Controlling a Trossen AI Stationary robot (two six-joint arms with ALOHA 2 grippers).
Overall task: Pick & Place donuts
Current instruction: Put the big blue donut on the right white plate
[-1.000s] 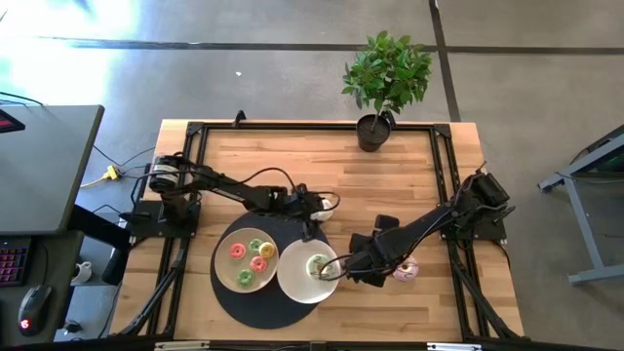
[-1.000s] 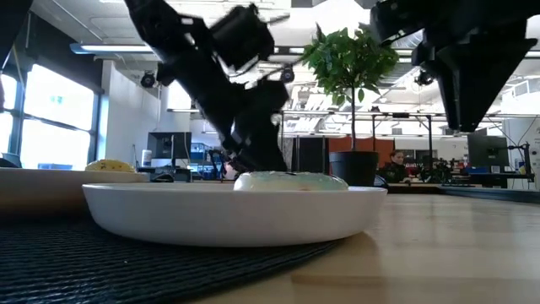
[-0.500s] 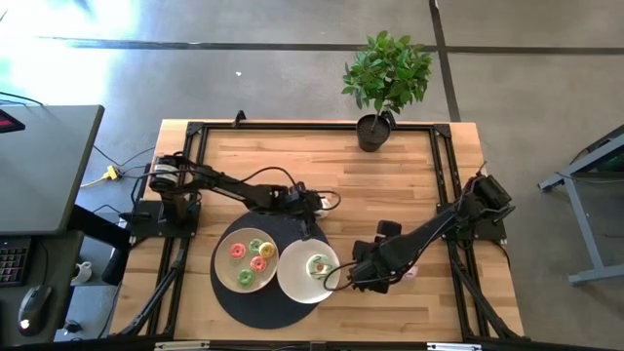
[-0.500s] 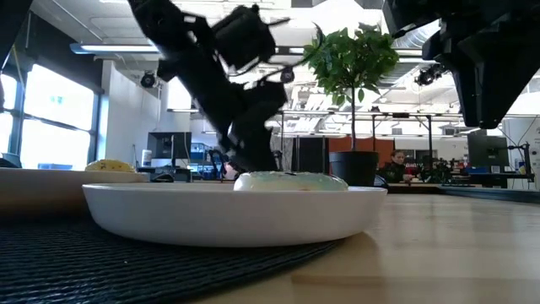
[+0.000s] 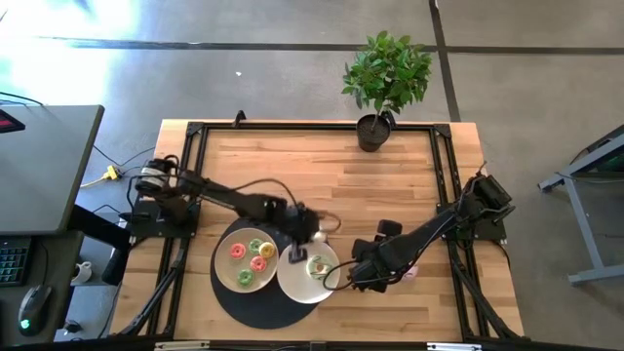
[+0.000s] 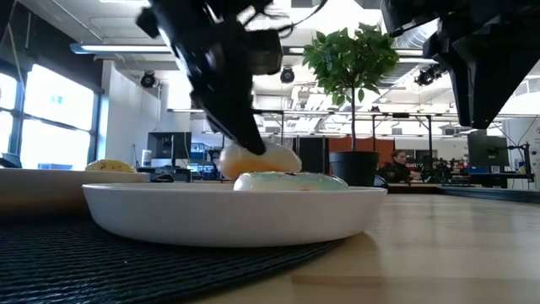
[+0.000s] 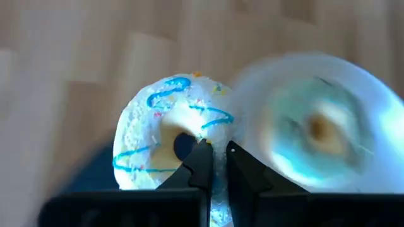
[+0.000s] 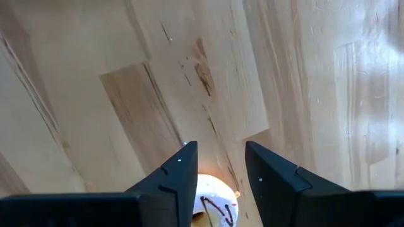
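**High view: left arm holds a cream donut over the white plate**

High view shows the left arm reaching from the table's left edge across to the white plate [image 5: 308, 273], bent at the elbow, with the left gripper [image 5: 295, 255] over the plate's far-left rim. In the left wrist view its fingers [image 7: 201, 165] are pinched together through the ring of a cream donut [image 7: 170, 132] with blue icing lines. The low view shows this donut [image 6: 257, 159] lifted just above the green-white donut [image 6: 290, 181] that lies on the plate [image 6: 228, 211].

The right arm stretches from the table's right edge toward the middle, low over the wood. The right gripper [image 5: 363, 277] sits just beside the plate's right rim; in the right wrist view its fingers [image 8: 180, 169] stand apart, holding nothing, with a pink donut [image 8: 211, 200] showing between them at the frame's edge, mostly cut off.

A second plate [image 5: 244, 259] to the left carries pink, green and yellow donuts [image 5: 252, 257]. Both plates rest on a dark round mat [image 5: 239, 304].

The green-white donut is blurred in the left wrist view. The pink donut is largely hidden under the right arm in the high view.

Bare wood lies open behind the plates, up to a potted plant [image 5: 383, 83] at the far edge.
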